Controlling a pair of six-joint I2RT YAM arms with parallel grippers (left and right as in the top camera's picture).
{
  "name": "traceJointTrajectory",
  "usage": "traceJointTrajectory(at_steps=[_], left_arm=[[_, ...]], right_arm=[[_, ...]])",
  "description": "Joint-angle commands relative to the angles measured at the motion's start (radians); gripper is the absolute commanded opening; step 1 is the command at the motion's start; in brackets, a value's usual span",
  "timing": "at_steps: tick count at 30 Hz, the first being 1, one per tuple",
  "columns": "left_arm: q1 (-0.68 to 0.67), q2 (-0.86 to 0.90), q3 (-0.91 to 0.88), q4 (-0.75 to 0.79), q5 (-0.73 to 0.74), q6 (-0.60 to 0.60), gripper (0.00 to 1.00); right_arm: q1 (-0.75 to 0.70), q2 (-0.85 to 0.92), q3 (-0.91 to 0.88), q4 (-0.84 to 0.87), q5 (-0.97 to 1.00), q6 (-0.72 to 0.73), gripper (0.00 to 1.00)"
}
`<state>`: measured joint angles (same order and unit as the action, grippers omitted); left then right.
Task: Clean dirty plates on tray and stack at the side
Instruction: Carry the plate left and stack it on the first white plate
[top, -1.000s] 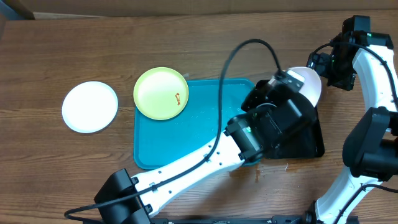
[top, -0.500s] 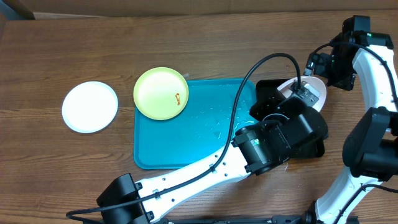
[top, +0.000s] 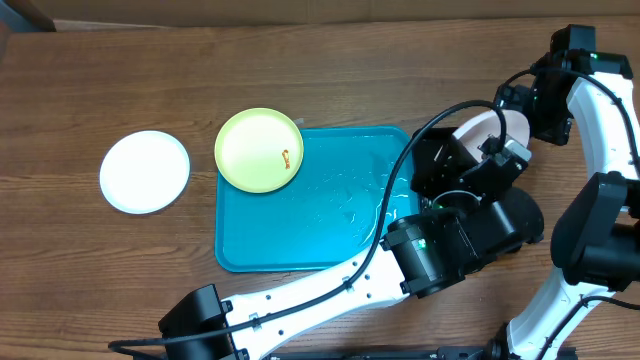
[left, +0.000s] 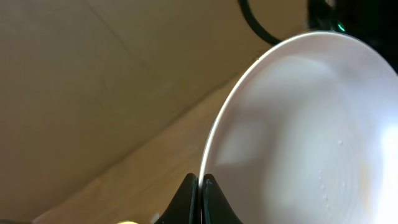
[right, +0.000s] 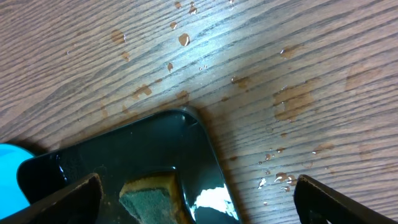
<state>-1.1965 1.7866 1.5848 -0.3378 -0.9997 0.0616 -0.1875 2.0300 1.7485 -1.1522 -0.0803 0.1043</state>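
Sponge (right: 149, 193) in black tray (right: 124, 146) shows only below splayed right gripper (right: 199, 202); left gripper (left: 200, 186) pinches white plate (left: 298, 124)

Left gripper (top: 497, 146) pinches tilted white plate (top: 477, 128); yellow-green plate (top: 259, 150) overlaps tray (top: 300, 235) corner.

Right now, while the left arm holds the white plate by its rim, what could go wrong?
The left gripper pinches the white plate only at its thin edge, so the tilted plate might slip or swing. The yellow-green plate lies partly over the tray rim and could perhaps tip if bumped.
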Motion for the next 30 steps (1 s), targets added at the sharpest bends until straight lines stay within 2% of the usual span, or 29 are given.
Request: traceJointTrajectory(at_steps=[1, 9, 14, 22, 30], left_arm=[[-0.002, 0.009, 0.022, 0.022, -0.077, 0.039, 0.04], [-0.006, 0.009, 0.022, 0.003, -0.045, 0.041, 0.04], [0.034, 0.009, 0.022, -0.031, 0.024, -0.042, 0.04], [0.207, 0.008, 0.023, -0.186, 0.493, -0.281, 0.04], [0.532, 0.008, 0.023, -0.289, 0.860, -0.447, 0.04]], right_arm=[[0.004, -0.031, 0.018, 0.003, 0.001, 0.003, 1.00], [0.004, -0.031, 0.018, 0.003, 0.001, 0.003, 1.00], [0.004, -0.031, 0.018, 0.003, 0.001, 0.003, 1.00], [0.004, -0.031, 0.018, 0.003, 0.001, 0.003, 1.00], [0.004, -0.031, 0.018, 0.003, 0.001, 0.003, 1.00]])
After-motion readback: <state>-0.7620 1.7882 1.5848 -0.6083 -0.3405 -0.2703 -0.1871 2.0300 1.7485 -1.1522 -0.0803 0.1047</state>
